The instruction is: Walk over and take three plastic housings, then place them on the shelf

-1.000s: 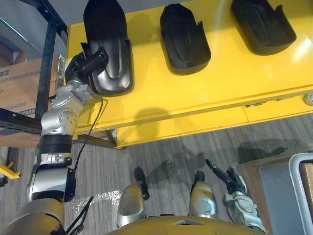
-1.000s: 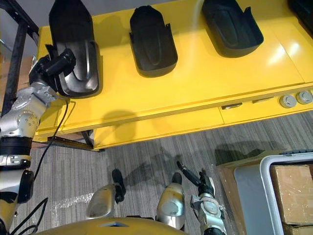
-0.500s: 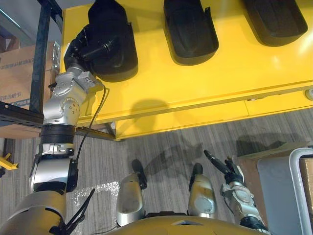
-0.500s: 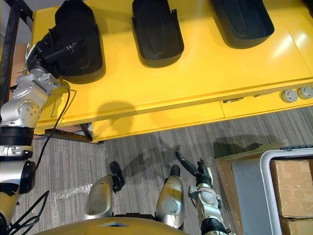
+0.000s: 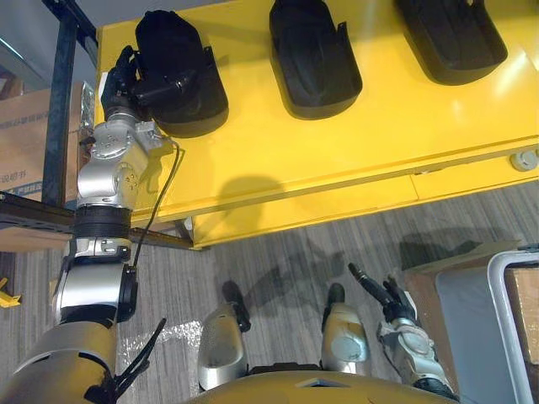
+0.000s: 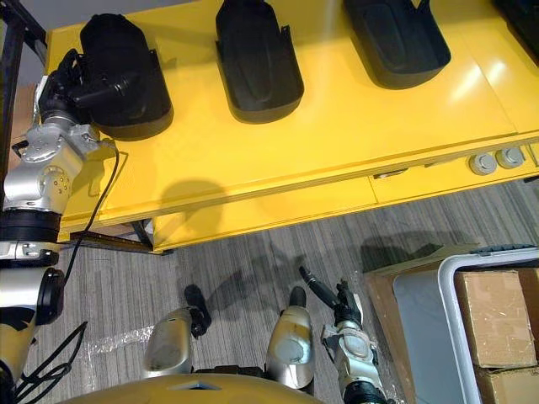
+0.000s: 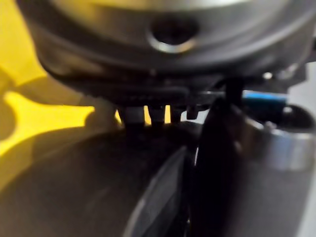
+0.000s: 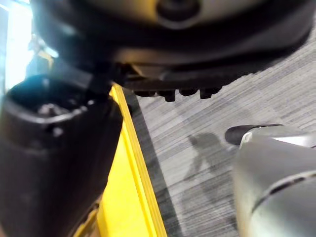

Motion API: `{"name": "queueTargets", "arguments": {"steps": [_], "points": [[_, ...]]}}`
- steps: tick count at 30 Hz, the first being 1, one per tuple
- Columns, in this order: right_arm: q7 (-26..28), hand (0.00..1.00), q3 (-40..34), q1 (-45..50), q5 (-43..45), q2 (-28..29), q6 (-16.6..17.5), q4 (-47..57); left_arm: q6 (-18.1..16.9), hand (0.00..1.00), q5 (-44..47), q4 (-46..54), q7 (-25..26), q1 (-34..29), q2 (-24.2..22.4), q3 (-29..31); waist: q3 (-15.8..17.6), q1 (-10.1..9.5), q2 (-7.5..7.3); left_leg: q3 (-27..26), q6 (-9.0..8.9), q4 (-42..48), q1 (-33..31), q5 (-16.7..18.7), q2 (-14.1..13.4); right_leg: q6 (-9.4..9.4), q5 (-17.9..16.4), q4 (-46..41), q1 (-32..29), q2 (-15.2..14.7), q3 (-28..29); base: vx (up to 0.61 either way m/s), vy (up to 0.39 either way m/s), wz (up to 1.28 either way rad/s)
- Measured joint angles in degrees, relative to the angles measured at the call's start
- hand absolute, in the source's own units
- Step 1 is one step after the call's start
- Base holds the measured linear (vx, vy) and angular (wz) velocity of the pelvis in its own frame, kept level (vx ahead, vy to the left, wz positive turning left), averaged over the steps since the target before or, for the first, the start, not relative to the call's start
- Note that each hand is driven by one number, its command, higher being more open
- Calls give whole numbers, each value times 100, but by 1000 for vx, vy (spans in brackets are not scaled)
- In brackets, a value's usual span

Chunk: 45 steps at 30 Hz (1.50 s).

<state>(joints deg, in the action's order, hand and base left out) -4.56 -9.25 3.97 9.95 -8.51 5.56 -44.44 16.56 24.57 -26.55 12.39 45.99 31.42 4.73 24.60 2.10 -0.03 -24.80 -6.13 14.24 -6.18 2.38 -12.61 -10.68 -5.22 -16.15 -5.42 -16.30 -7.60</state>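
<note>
My left robot hand [image 5: 128, 77] open against housing [image 5: 181, 80] at bench [image 5: 337, 143] 10 o'clock | wrist view adds fingertips [image 7: 133, 116] on rim | right robot hand [image 5: 392, 307] slack-fingered, 5 o'clock

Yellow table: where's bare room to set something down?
Bare: the front strip of the yellow table, nearer than all three housings, and the gaps between left housing, middle housing and right housing. Crowded: the far-left corner, left hand on the left housing.

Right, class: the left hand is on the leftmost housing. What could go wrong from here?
The left hand grips the leftmost housing by one side only, so it may twist or slip as it lifts. That housing sits near the left edge of the yellow table; a push could send it to the floor. The dark shelf frame stands close beside the arm; a swing might strike it.
</note>
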Motion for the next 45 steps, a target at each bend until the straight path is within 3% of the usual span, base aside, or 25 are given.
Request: {"name": "queueTargets", "arguments": {"steps": [7,14,21,28,35,39,41,43,45], "points": [[-8,100,-40,40,-6,77,3,-302,344,100,-1060,3,-174,-131,36,-45,-104,134,-6,-11,-37,-271,357,-96,92,-12,65,303,380,41,-69,12,-6,-1],[0,100,-463,255,-48,229,-1,-745,730,100,-1876,-90,-1082,-387,252,-305,-566,279,58,2,-44,-546,645,-176,178,-20,208,717,735,64,-127,14,-2,-2],[-4,100,-877,411,-133,229,-27,-973,749,100,-2543,-225,-2153,-448,601,-843,-816,345,235,1,-38,-607,781,-182,196,-16,348,1010,967,95,-133,-16,-2,-2],[-55,100,-1090,435,-179,235,-33,-1169,678,100,-3123,-244,-2308,-609,1111,-1095,-990,454,300,3,-57,-858,899,-323,209,24,413,1150,1046,162,-137,-2,-4,-1],[-83,100,-1151,467,-171,260,-33,-1221,362,100,-3611,-223,-1549,-567,1657,-1199,-1306,425,293,93,-64,-947,908,-379,206,46,463,1278,1140,204,-213,-7,-6,5],[-123,100,-1142,469,-166,312,-27,-1336,66,100,-3184,-54,-638,-560,1687,-1190,-1423,357,272,159,-83,-1104,956,-482,207,66,473,1333,1204,237,-304,-41,-15,9],[-256,100,-1138,494,-164,413,-11,-1337,-193,100,-2741,546,-111,-641,1684,-1088,-1448,274,225,166,-98,-1321,1018,-605,209,96,461,1334,1186,278,-322,-48,-32,4],[-488,100,-1084,506,-163,482,76,-1336,-704,100,-2212,1638,352,-1071,1616,-733,-1498,276,161,127,-121,-1633,1180,-769,224,133,449,1334,1191,325,-309,-22,-27,-4],[-741,100,-1068,531,-166,507,237,-1314,-1130,100,-1981,2490,570,-1450,1269,-431,-1560,277,127,70,-146,-1859,1309,-883,233,141,444,1337,1199,360,-291,4,-16,-8]]}}
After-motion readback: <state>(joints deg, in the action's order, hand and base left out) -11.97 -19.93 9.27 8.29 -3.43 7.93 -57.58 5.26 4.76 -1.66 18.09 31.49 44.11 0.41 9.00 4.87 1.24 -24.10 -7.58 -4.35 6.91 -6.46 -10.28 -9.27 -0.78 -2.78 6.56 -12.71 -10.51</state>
